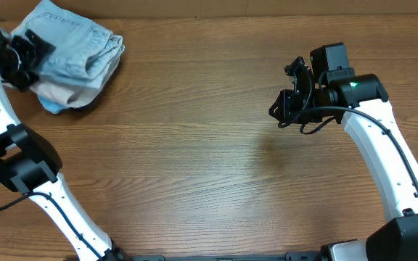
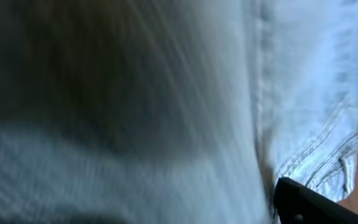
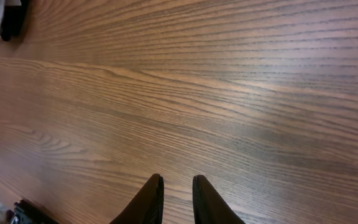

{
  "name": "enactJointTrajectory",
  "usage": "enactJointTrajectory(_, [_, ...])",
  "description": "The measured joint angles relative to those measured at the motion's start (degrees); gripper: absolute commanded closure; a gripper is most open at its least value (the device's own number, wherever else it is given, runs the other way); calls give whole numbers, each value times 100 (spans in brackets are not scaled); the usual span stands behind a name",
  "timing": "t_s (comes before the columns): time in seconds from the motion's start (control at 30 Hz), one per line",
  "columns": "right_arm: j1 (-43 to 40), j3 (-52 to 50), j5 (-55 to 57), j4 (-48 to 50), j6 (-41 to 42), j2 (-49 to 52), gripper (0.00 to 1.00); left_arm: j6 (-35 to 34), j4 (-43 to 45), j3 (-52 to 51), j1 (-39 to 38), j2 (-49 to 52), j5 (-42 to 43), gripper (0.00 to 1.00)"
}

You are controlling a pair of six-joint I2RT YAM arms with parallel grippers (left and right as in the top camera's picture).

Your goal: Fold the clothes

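The light blue jeans [image 1: 71, 43] lie folded in a bundle at the table's far left corner, on top of other cloth. My left gripper [image 1: 22, 58] is at the bundle's left edge, pushed into the cloth. In the left wrist view blurred denim [image 2: 303, 93] with stitched seams fills the frame; only one finger [image 2: 306, 204] shows, far to the right, so the jaws stand wide apart around the cloth. My right gripper [image 1: 285, 109] hangs over bare table at the right; its jaws [image 3: 176, 186] stand almost together and hold nothing.
Under the jeans lie a beige garment [image 1: 71, 94] and a small bright blue item [image 1: 51, 107]. The wooden table [image 1: 194, 159] stretches between the arms. The table's far edge runs just behind the bundle.
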Motion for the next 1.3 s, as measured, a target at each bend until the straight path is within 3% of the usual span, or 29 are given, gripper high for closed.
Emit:
enactJointTrajectory(0.27, [0,0,2,-11,0,0,81,260,-1386,348,229,-85,-157,0])
enactJointTrajectory(0.43, [0,0,2,-11,0,0,81,728,-1856,909,334,-763,-232,0])
enactJointTrajectory(0.5, [0,0,-4,-22,15,0,72,1043,-1895,1080,315,-1244,-164,0])
enactJointTrajectory(0.63, [0,0,-76,-42,20,0,65,1923,-1895,1307,-24,-2391,280,0])
enactJointTrajectory(0.8, [131,-39,-2,81,28,-509,50,2957,-1952,1375,-1309,-3641,529,0])
enactJointTrajectory(0.87, [278,-46,129,278,42,-1093,34,3187,-2026,1381,-1932,-4002,308,0])
enactJointTrajectory(0.93, [424,-46,256,527,44,-1784,0,3335,-2140,1381,-2529,-4334,-133,0])
enactJointTrajectory(1.1, [553,-15,424,1143,22,-3497,0,3521,-2409,1403,-3517,-4809,-1104,0])
enactJointTrajectory(1.3, [553,33,455,1224,20,-4315,0,3447,-2470,1416,-3698,-4719,-1366,0])
